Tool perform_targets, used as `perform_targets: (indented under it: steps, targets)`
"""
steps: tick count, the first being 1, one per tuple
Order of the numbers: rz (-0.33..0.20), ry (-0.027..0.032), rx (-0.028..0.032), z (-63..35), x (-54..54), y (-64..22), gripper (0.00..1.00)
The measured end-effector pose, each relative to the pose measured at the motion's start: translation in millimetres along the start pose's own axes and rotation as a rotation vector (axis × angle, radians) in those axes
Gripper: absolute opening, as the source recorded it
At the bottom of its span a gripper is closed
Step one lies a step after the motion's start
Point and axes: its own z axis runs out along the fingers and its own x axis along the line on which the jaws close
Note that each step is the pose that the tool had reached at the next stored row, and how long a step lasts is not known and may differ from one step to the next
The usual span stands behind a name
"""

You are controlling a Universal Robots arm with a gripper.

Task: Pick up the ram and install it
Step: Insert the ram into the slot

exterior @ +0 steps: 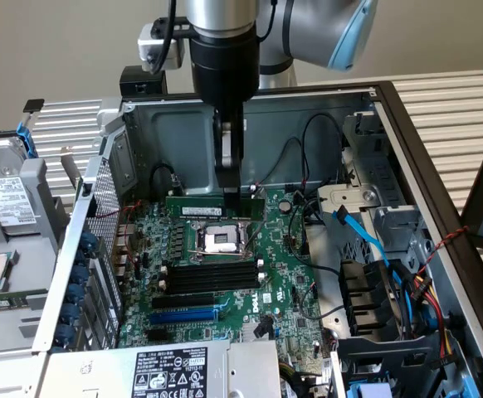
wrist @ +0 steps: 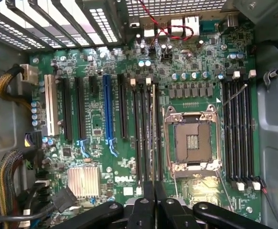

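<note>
Ram [exterior: 200, 206] hangs clamped in the end effector [exterior: 229, 192] above the motherboard [exterior: 291, 290].

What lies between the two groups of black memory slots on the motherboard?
The empty CPU socket lies between them; the wrist view shows it.

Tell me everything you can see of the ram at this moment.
The ram is a long, thin, dark-green board with a small white label on its face. It stands on its long edge, level, over the motherboard, beyond the CPU socket in the exterior view. The gripper holds it from above, fingers shut on its upper edge near the middle. In the wrist view it shows edge-on as a thin line. It does not sit in a slot.
</note>
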Motion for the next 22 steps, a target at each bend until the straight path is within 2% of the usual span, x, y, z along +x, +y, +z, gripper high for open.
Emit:
perform_targets:
  steps: [11, 17, 19, 22]
  targets:
    - [-0.054, -0.0011, 0.0034, 17.8, 0.0, 5.2, 0.12]
    - [-0.061, -0.0014, 0.0063, 25.8, 2.7, 12.2, 0.12]
    - [-0.061, -0.0016, 0.0102, 28.4, 3.4, 15.0, 0.12]
    - [-0.060, -0.0040, 0.0234, 31.5, 4.7, 17.7, 0.12]
